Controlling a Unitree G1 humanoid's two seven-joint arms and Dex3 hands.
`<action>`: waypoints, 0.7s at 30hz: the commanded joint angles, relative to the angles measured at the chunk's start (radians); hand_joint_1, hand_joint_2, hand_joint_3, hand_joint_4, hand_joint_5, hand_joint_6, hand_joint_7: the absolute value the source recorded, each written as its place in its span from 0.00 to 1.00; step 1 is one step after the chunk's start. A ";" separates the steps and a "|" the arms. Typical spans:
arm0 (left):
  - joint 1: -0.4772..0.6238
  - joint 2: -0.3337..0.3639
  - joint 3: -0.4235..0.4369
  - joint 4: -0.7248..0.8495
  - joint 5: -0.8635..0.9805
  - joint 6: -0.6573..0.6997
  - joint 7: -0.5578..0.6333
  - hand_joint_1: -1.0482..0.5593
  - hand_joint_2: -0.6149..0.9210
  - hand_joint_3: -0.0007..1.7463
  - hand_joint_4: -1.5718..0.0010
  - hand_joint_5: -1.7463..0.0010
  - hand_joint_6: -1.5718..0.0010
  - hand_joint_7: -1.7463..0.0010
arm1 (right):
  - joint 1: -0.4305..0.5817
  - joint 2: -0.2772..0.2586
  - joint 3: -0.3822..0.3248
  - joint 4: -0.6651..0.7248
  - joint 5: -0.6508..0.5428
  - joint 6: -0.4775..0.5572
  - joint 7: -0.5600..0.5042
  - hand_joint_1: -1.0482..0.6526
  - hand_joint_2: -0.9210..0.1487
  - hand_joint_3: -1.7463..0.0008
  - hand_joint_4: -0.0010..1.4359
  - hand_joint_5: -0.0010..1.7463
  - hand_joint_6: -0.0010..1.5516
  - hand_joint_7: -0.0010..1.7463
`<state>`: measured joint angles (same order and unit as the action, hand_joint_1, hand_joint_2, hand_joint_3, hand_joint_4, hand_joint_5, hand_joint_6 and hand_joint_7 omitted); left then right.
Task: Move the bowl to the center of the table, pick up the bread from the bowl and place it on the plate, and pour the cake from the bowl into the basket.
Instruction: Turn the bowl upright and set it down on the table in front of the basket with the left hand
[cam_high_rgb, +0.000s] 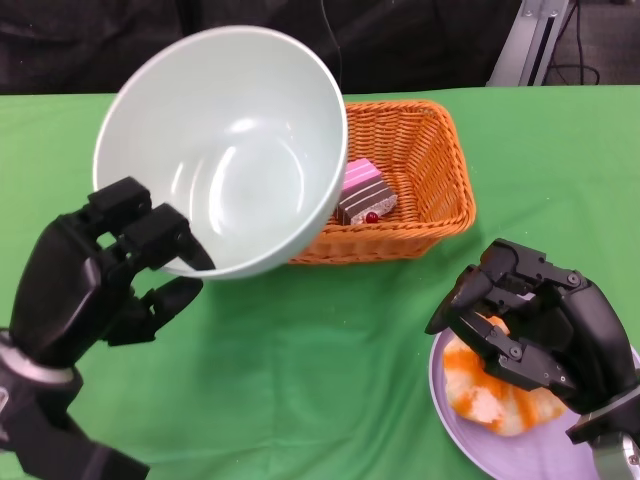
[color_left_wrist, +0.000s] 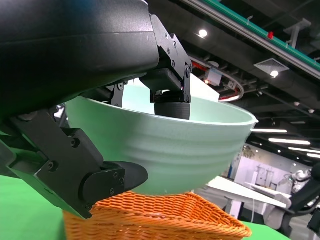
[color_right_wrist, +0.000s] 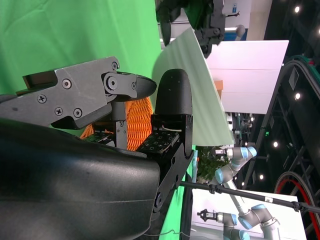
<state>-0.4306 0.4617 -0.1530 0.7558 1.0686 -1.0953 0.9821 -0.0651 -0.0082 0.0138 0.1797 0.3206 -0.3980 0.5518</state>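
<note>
On the green table (cam_high_rgb: 300, 370), the left hand (cam_high_rgb: 110, 265) grips a pale-green bowl (cam_high_rgb: 225, 150), tipped empty over the orange basket (cam_high_rgb: 420, 170) at 12 o'clock, pink-and-brown cake (cam_high_rgb: 365, 192) inside. The right hand (cam_high_rgb: 530, 320) is above orange-white bread (cam_high_rgb: 490, 395) on the plate (cam_high_rgb: 530, 455) at 4 o'clock.

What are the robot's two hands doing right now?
Left hand: holding the tipped, empty bowl by its rim over the basket.
Right hand: over the bread on the plate; grip cannot be told.
</note>
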 joint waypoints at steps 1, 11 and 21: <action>0.034 0.046 -0.035 -0.043 -0.003 0.020 0.067 0.62 0.83 0.53 0.56 0.05 0.57 0.14 | -0.015 -0.017 -0.016 -0.018 -0.004 0.004 -0.015 0.52 0.00 0.80 0.52 0.82 0.45 0.67; 0.097 0.085 -0.128 -0.070 -0.006 -0.002 0.153 0.61 0.86 0.49 0.59 0.02 0.61 0.11 | -0.035 -0.017 -0.033 0.007 -0.012 -0.014 -0.023 0.53 0.10 0.69 0.52 0.81 0.46 0.65; 0.126 0.132 -0.224 -0.072 0.051 0.009 0.240 0.61 0.91 0.38 0.61 0.00 0.64 0.07 | -0.028 -0.011 -0.039 -0.008 0.005 0.003 -0.017 0.54 0.07 0.73 0.52 0.82 0.46 0.65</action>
<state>-0.3169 0.5626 -0.3668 0.6862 1.1101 -1.0870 1.1862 -0.0933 -0.0103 -0.0169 0.1812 0.3089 -0.4006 0.5331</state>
